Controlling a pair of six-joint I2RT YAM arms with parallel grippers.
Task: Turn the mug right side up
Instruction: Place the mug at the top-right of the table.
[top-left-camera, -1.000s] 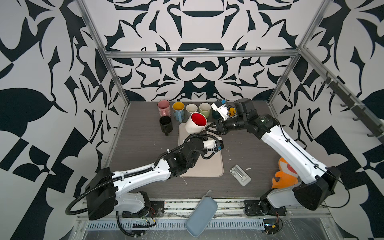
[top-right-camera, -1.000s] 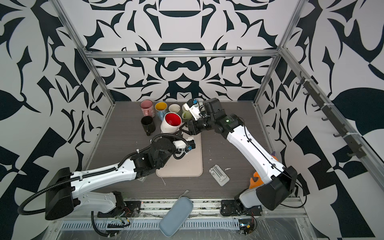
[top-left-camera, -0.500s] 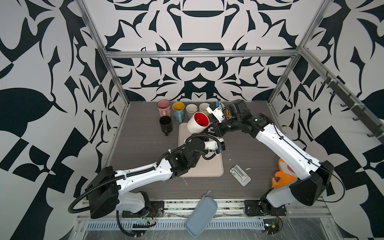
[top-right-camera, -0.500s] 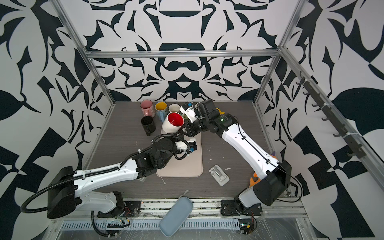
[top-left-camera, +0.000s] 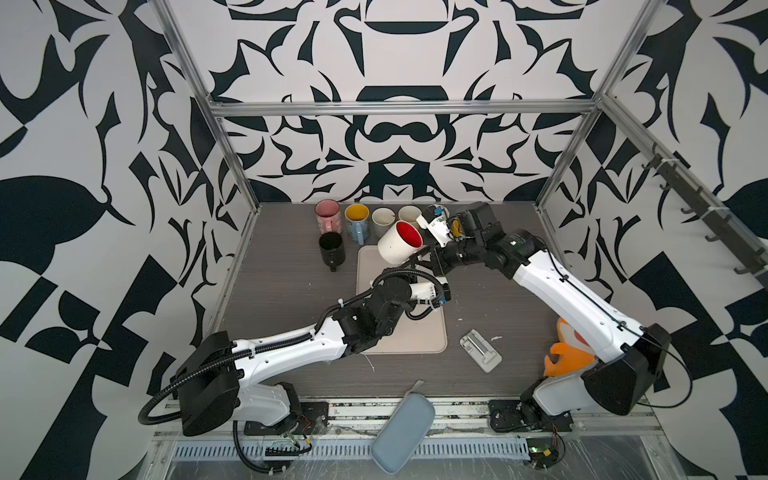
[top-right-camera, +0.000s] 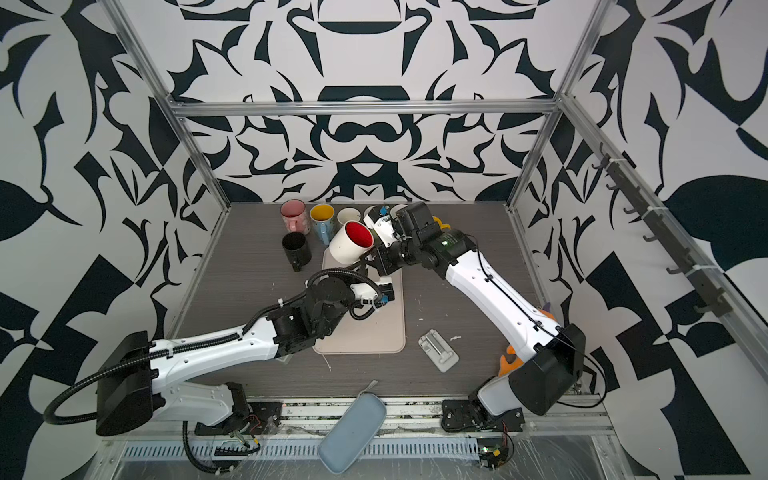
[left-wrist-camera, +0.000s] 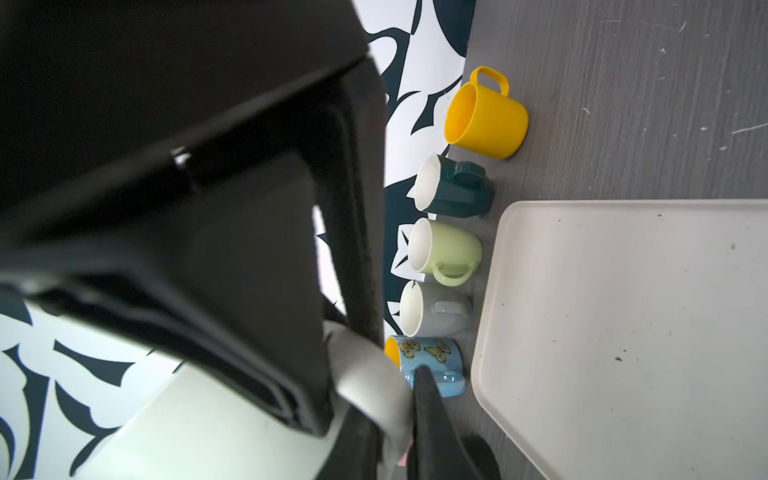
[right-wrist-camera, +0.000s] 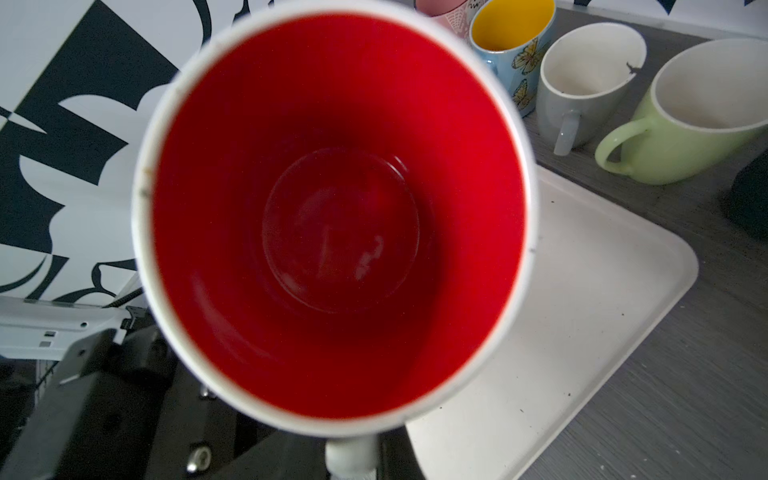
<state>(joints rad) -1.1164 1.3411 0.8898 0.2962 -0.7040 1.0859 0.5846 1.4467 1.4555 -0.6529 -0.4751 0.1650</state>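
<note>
A white mug (top-left-camera: 399, 249) with a red inside hangs tilted over the far end of the beige tray (top-left-camera: 415, 340), its mouth facing up and toward the back. The mug (top-right-camera: 351, 247) shows the same way in both top views. My right gripper (right-wrist-camera: 351, 455) is shut on the handle just under the mug (right-wrist-camera: 332, 216). My left gripper (left-wrist-camera: 395, 399) reaches up from below, one finger on each side of the handle (left-wrist-camera: 374, 386). Whether those fingers still press it does not show. In a top view both grippers meet at the mug's right side (top-left-camera: 422, 262).
Along the back wall stand a pink mug (top-left-camera: 327, 214), a blue butterfly mug (top-left-camera: 357, 222), a grey mug (top-left-camera: 382, 220), a green mug (top-left-camera: 409, 214), a teal mug (left-wrist-camera: 453, 195) and a yellow cup (left-wrist-camera: 486, 118). A black mug (top-left-camera: 331, 248) sits left of the tray. A grey clip (top-left-camera: 480, 350), an orange toy (top-left-camera: 569, 353) and a pouch (top-left-camera: 402, 432) lie toward the front.
My right gripper has come in from the right and shut on the mug's handle. My left gripper's jaws have eased apart slightly. The mug has shifted a little to the right.
</note>
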